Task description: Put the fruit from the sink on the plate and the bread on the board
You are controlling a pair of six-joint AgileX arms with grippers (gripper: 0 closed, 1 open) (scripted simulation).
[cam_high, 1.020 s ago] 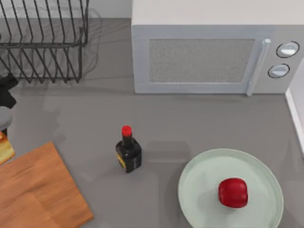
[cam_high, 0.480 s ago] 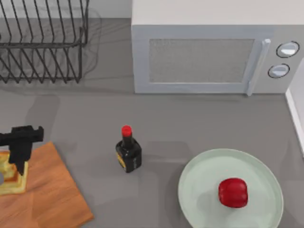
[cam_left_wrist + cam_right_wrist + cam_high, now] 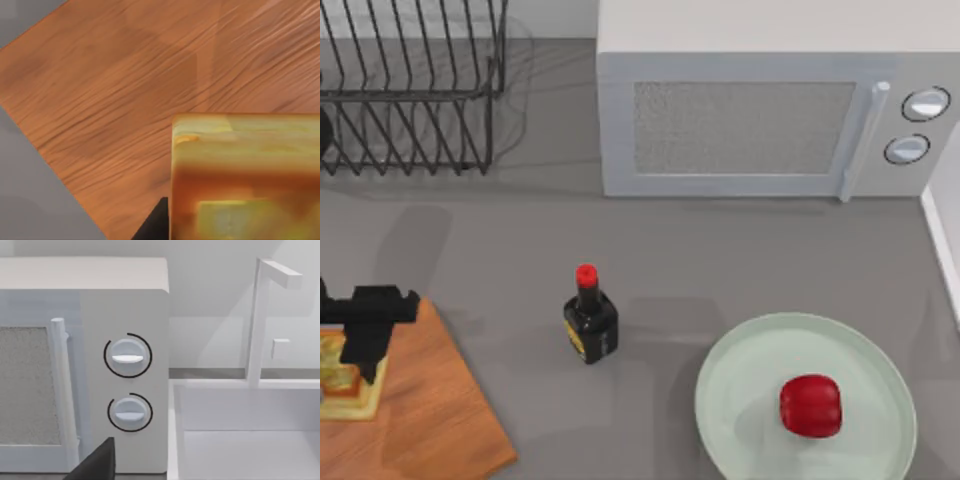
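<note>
At the lower left of the top view, the left gripper [image 3: 362, 372] is hanging over the flat orange-brown wooden cutting board [image 3: 430, 420], its dark fingers pinching the thick square chunk of golden-yellow bread [image 3: 348, 395] just above or against the board. In the left wrist view the bread's [image 3: 245, 175] glazed tan crust is standing before the board's [image 3: 125, 95] wavy grain. The glossy red lobed fruit [image 3: 811, 405] is lying on the round pale mint-green plate [image 3: 740, 370] at the lower right. A dark glass bottle [image 3: 590, 325] with a red cap is standing mid-frame, its yellow label unreadable. Whether the right gripper's [image 3: 95, 465] jaws are spread, I cannot tell; it is facing the white microwave [image 3: 100, 365] and the white sink [image 3: 240, 440].
</note>
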